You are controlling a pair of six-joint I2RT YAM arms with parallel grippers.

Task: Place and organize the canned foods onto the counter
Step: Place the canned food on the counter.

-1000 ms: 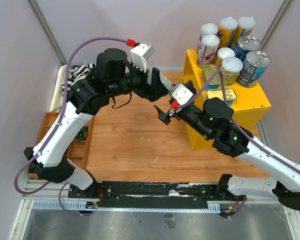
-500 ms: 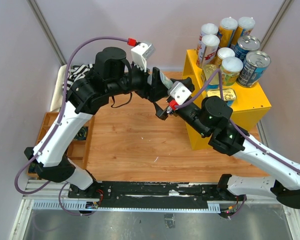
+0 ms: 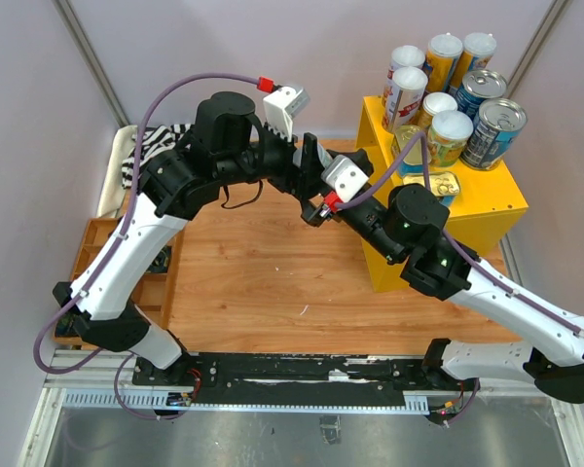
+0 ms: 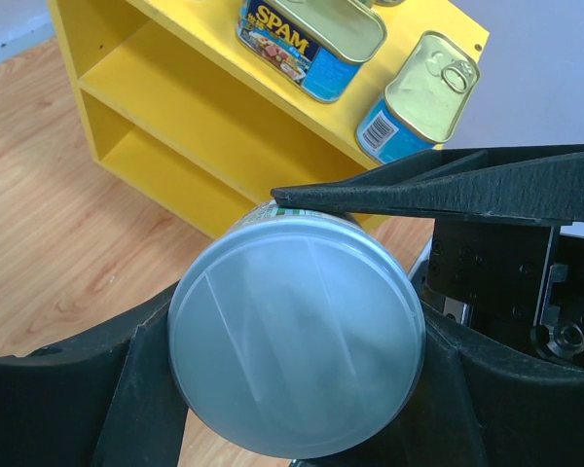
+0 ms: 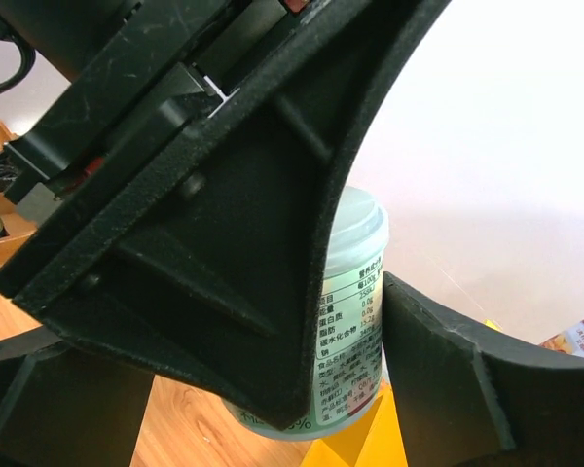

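Pale walls close in a wooden desk [image 3: 263, 272], with a brown compartment tray [image 3: 97, 243] and a striped cloth [image 3: 156, 141] at its left edge. At the right stands the yellow cabinet [image 3: 496, 199], two open shelves below. Its top carries tall white-lidded tubes [image 3: 445, 58], blue silver-topped cans [image 3: 493, 131] and, at the front, a SPAM tin [image 4: 311, 34] beside a second gold tin [image 4: 419, 97]. Off the cabinet's left side, above the desk, the left claw [image 4: 263, 292] is clamped on a pale-green can [image 4: 297, 336] (frosted plastic lid towards its camera). The right claw [image 5: 273, 292] straddles the same can, one finger [image 5: 438, 379] just beside its label; whether it presses I cannot tell.
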